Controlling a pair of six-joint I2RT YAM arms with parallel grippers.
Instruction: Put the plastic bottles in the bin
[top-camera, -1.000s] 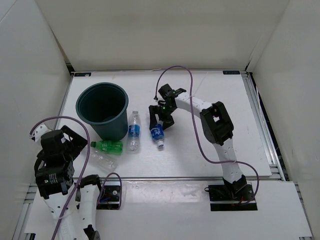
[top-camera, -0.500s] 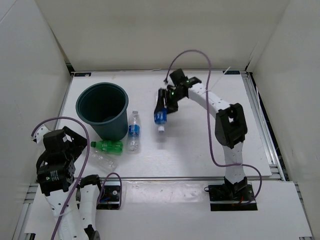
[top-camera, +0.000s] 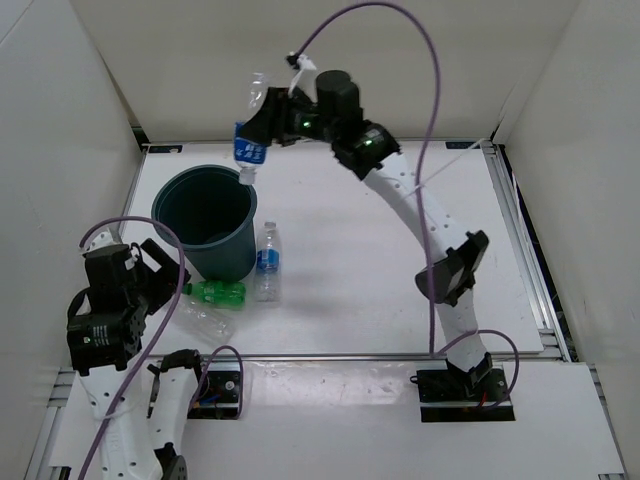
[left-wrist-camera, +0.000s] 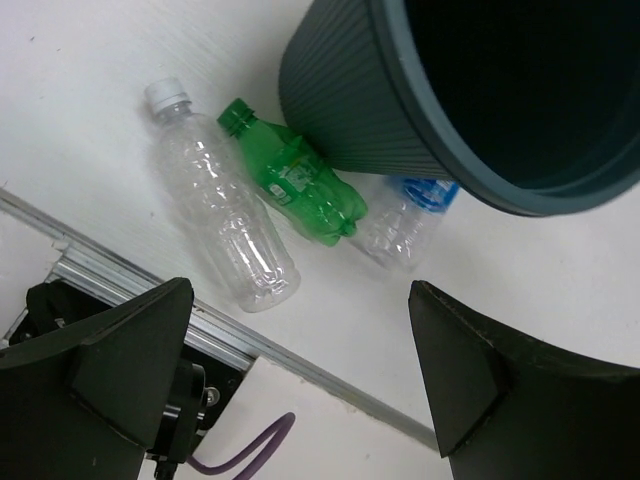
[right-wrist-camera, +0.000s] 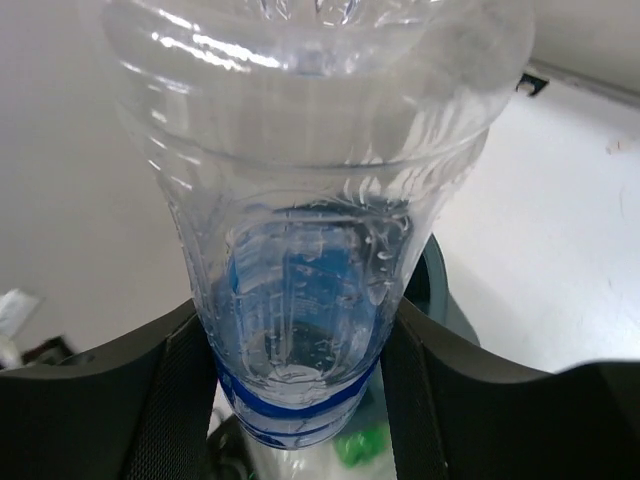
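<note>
In the top view, note that the right gripper (top-camera: 272, 124) is clamped on the held bottle (top-camera: 247, 140), a clear one with a blue label, raised cap-down above the far rim of the bin (top-camera: 168, 195). Judge this as the drop position: the height clears the rim, and the cap-down tilt should let the bottle fall into the opening on release. You cannot confirm from this angle that it is fully over the opening. The second blue-labelled bottle (top-camera: 267, 262), the green bottle (top-camera: 215, 292) and the unlabelled bottle (top-camera: 208, 320) lie on the table (top-camera: 400, 270) against or just beside the bin's near side. In the left wrist view, the left gripper (left-wrist-camera: 300, 300) is spread wide and holds nothing, aimed at those three bottles, which suits a pick from that cluster. The green bottle's label carries small print that is too fine to read. In the right wrist view, both fingers (right-wrist-camera: 165, 390) press the held bottle's sides. Its blue band shows no legible writing.
</note>
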